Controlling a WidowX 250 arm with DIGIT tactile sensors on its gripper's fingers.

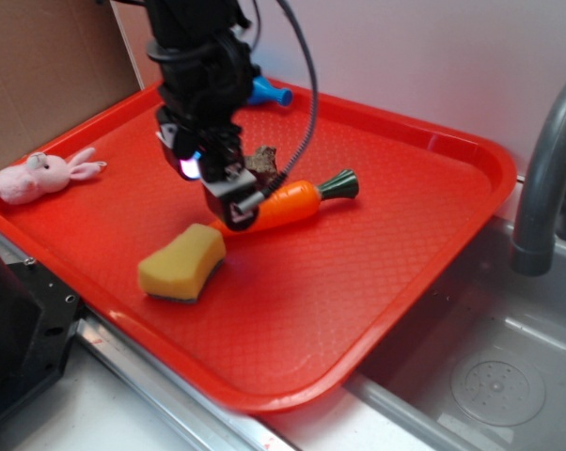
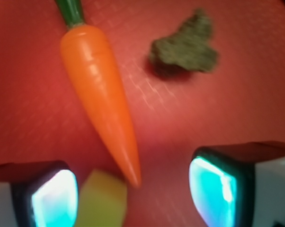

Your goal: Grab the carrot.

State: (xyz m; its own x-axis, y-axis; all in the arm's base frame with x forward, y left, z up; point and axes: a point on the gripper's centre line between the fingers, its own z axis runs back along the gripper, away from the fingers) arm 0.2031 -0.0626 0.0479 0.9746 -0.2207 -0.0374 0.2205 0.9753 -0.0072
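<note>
Below the claw (image 2: pixel 133 194) we start at the left of the wrist view, where one lit fingertip (image 2: pixel 52 196) glows cyan at the bottom edge, and just inside it we catch a corner of the yellow sponge (image 2: pixel 102 198). Moving right, the carrot (image 2: pixel 100 99) runs up and away from us, its narrow tip sitting low between the two fingers, nearer the left one, and its green stem at the far top. Further right, beyond the claw and well clear of the carrot, lies a small rough brownish lump (image 2: pixel 185 47) we can't identify, and at the far right the second fingertip (image 2: pixel 213 191) closes the frame. So the fingers are spread wide with nothing between them but that tip and the sponge's corner, no contact yet. From the exterior view we see the claw (image 1: pixel 236 211) hanging low over the red tray (image 1: pixel 377 272), right at the carrot's (image 1: pixel 288 204) pointed end, with the sponge (image 1: pixel 181 263) just beside and below it. We judge this the approach step, fingers not yet committed. Next, we reckon, the claw needs to slide forward toward the thicker body, centre the carrot in the gap, drop the last bit and squeeze, since a pinch on the tapered, glossy tip would likely slip out.
</note>
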